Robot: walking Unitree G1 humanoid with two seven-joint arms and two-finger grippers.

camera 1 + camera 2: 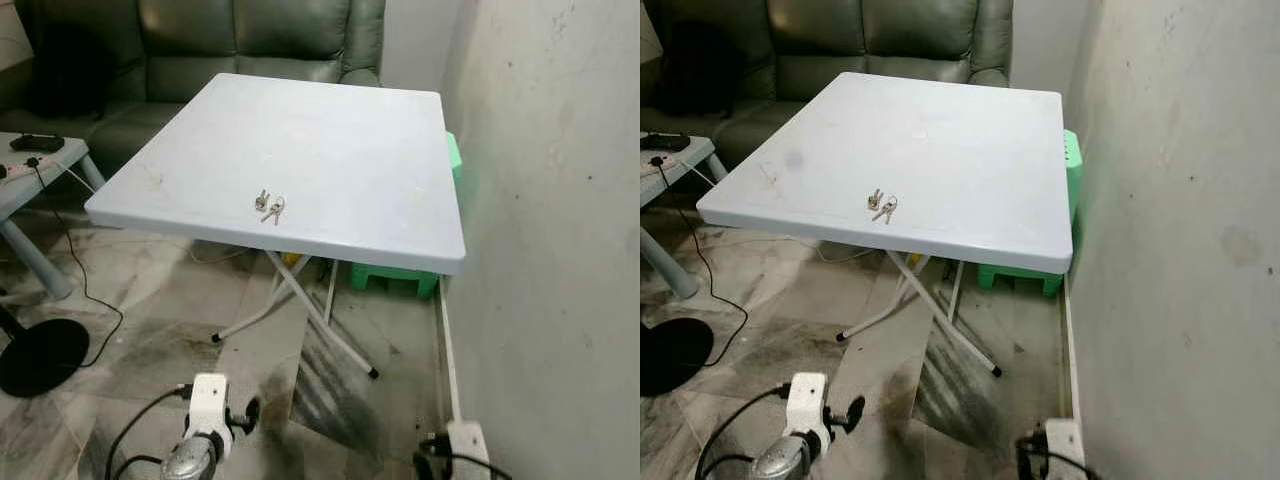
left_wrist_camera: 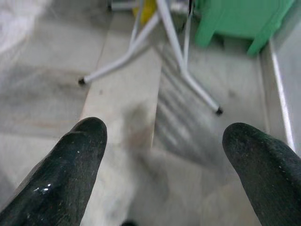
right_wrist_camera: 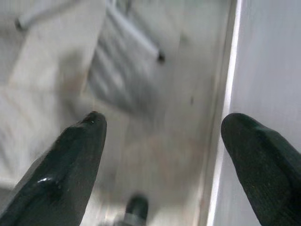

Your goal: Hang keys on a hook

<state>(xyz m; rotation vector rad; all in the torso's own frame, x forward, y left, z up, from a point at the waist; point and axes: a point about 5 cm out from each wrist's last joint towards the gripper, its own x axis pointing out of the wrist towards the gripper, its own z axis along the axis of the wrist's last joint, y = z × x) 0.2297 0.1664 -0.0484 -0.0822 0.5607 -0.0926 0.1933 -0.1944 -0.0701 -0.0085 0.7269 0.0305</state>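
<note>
**Still on the table: keys ahead of two moving grippers**

Well ahead of both jaws and above their level, lying near the front edge of a pale folding table: a small bunch of keys, flat on the top, touching nothing else. No hook visible anywhere in these views. No brand, label or legible writing on the table, the keys or the wall. No container holding anything, either; only a green plastic stool tucked under the table's far right side, against the wall.

Low at the bottom of the head views, hanging well above the floor: left gripper and right gripper. Both released, fingers spread wide with nothing between them. Seen past the left gripper's fingers: marble floor tiles, the white crossed table legs beyond the fingertips, and the stool farther on. Seen past the right gripper's fingers: blurred floor, one dark-tipped table foot ahead, and a pale stained wall just beside the outer finger.

Farther off, beyond the table: a dark green leather sofa. Off to the left of the left jaws: a black round stand base with a cable trailing across the floor, and a second low table.
</note>
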